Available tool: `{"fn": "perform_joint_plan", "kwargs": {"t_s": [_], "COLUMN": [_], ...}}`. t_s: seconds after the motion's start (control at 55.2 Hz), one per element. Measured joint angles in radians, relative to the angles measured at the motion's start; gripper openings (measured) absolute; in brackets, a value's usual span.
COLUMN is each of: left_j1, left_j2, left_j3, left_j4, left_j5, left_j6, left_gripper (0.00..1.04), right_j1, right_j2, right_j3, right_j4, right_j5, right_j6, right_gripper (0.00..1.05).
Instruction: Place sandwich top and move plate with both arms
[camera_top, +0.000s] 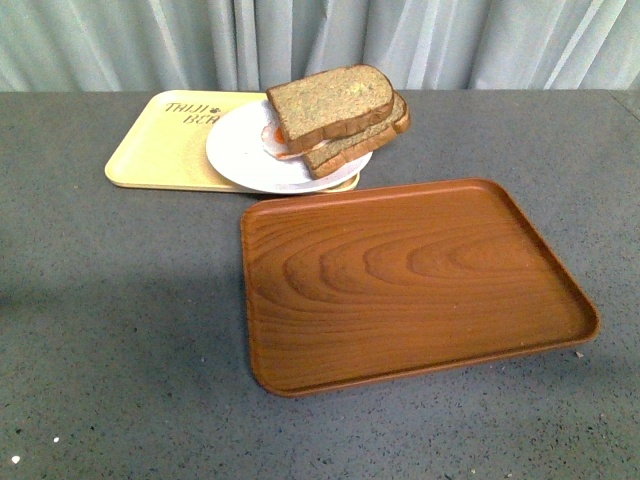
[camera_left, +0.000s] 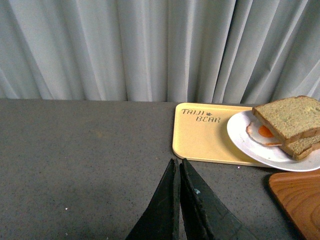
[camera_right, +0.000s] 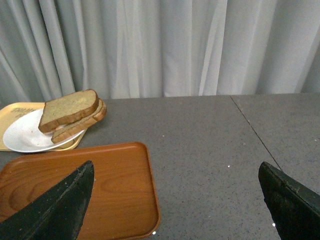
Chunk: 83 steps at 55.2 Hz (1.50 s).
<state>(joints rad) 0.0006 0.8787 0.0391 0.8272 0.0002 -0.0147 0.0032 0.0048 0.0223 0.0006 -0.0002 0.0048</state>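
Grey speckled tabletop (camera_top: 120, 330) fills my front view, and neither arm appears in it. At the far side I see the pale yellow tray (camera_top: 160, 145) printed with bear lettering, and the white plate (camera_top: 245, 155) rests on its right portion, overhanging the tray's right edge. On the plate sits the lower bread slice (camera_top: 365, 140), with the fried egg (camera_top: 272, 140) showing at its left side. I see the sandwich top (camera_top: 330, 102) lying on that stack, offset to the left of the lower slice and tilted. Just in front of the plate lies the brown wood-grain tray (camera_top: 410, 280), flat on the table, close to the plate's rim without visibly touching it. In the left wrist view, the left gripper (camera_left: 178, 172) is clenched, its two black fingers pressed together with nothing between them, well apart from the plate (camera_left: 250, 145) and above bare table. In the right wrist view, the right gripper (camera_right: 175, 175) is released, fingers spread wide and holding nothing, positioned over the near side of the wood-grain tray (camera_right: 115, 185), with the sandwich top (camera_right: 67, 109) beyond it.
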Motion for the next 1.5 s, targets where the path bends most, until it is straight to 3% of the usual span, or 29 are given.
{"fn": "perform_joint_plan", "kwargs": {"t_s": [0.778,1.412,1.502], "left_j1": [0.0,0.0,0.0], "left_j2": [-0.517,-0.699,-0.808], "left_j3": [-0.025,-0.025,-0.025], "left_j4": [-0.465,-0.646,-0.79], "left_j5": [0.0,0.0,-0.001], "left_j6": [0.004,0.004,0.004], "left_gripper": [0.02,0.02,0.02], "right_j1": [0.0,0.0,0.0], "right_j2": [0.0,0.0,0.0], "right_j3": [0.0,0.0,0.0], "right_j4": [0.0,0.0,0.0], "right_j5": [0.0,0.0,0.0], "right_j6": [0.0,0.0,0.0], "right_gripper": [0.96,0.96,0.96]}}
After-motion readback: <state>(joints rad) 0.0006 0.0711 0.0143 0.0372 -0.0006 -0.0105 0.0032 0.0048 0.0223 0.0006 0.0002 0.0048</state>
